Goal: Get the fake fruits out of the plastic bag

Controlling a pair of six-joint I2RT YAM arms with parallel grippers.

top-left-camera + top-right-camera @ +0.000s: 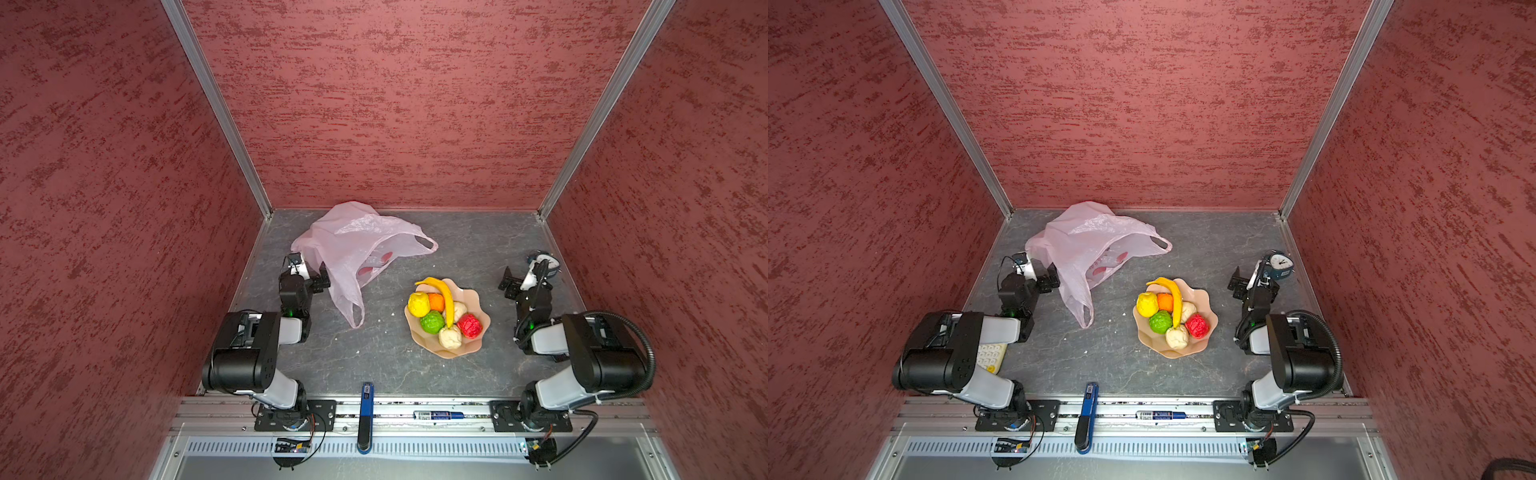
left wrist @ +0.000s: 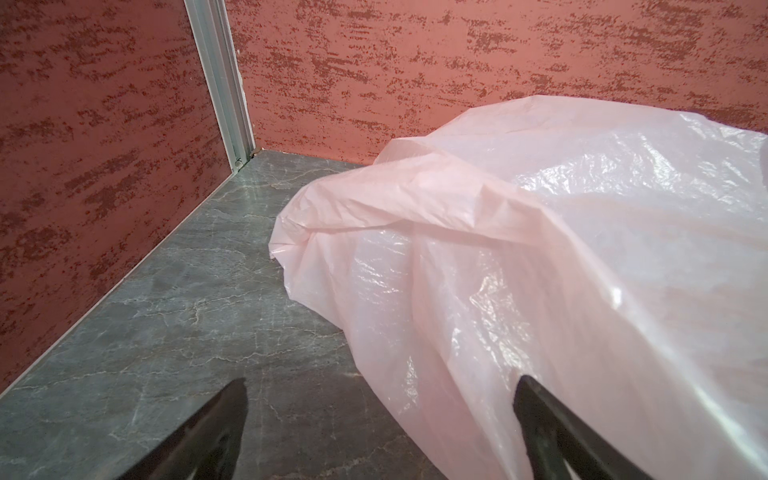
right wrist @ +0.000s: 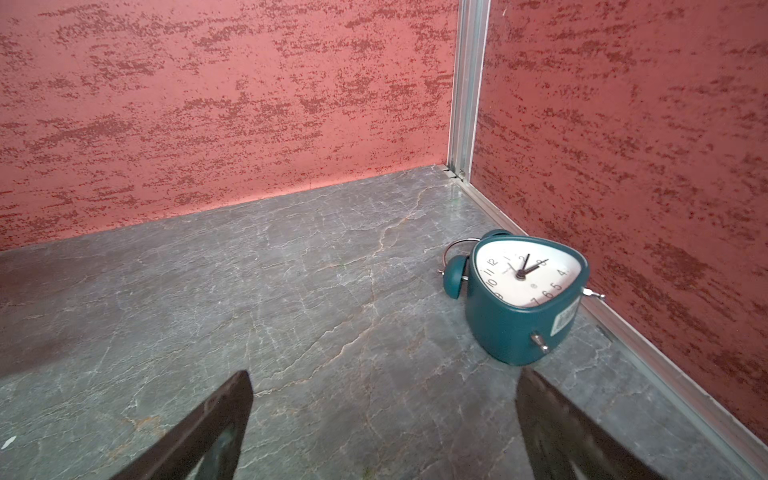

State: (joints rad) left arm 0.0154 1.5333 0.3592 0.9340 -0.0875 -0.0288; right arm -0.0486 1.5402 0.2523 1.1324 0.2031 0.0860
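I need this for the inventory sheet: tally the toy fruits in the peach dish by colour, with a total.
Yellow: 2 (banana, yellow ball)
Orange: 1 (orange ball)
Green: 1 (green ball)
Red: 1 (red ball)
Cream: 2 (front cream ball, rear cream ball)
Total: 7

This is a robotics lab test cell, not a lived-in room: red textured wall panels point(image 1: 395, 104) joined by bare silver aluminium corner profiles point(image 1: 216, 108) box in a grey marble-patterned tabletop point(image 1: 374, 365) on three sides. Along the open front, a black-and-white jointed left robot arm point(image 1: 245, 353) and its matching right robot arm point(image 1: 598, 353) are bolted to a slotted aluminium rail point(image 1: 395, 420). Black corrugated cable hose point(image 1: 649, 357) and a small exposed circuit board point(image 1: 291, 448) hang off it.
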